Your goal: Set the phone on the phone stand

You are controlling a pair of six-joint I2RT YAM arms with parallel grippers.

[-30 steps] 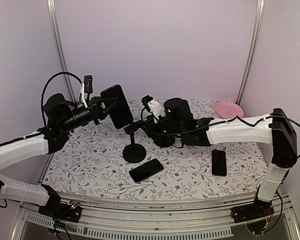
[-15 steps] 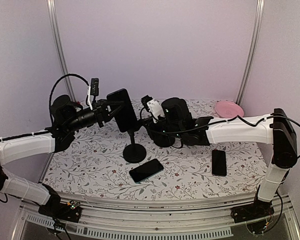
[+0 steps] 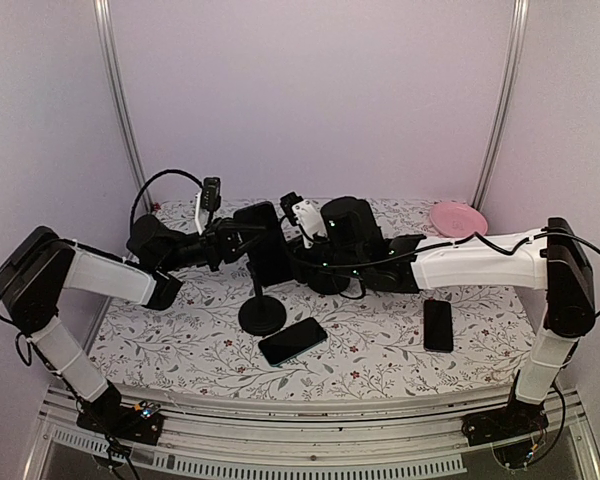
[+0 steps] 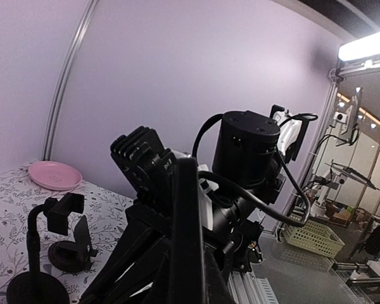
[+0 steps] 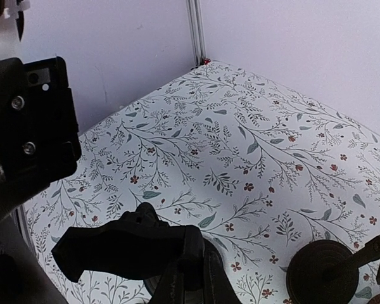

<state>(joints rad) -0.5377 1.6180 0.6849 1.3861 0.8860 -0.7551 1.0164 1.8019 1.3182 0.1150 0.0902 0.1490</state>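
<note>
A black phone (image 3: 267, 242) hangs upright in my left gripper (image 3: 244, 240), just above and left of the phone stand's top. In the left wrist view the phone (image 4: 187, 234) shows edge-on between the dark fingers, right in front of the right arm's wrist. The phone stand (image 3: 262, 314) is black, with a round base on the floral table and a thin pole. My right gripper (image 3: 292, 252) is shut on its upper holder. In the right wrist view that holder (image 5: 123, 248) sits at my fingertips (image 5: 193, 282), with the base below it.
Two more black phones lie flat, one near the front (image 3: 293, 341) and one at the right (image 3: 438, 325). A pink plate (image 3: 458, 218) sits at the back right. A second small stand (image 4: 58, 215) stands behind the right arm, its round base (image 5: 323, 272) showing.
My left arm has swung right and down, carrying the phone up to the stand's top. The right gripper has shut on the stand's holder, and the stand's base has slid slightly left.
</note>
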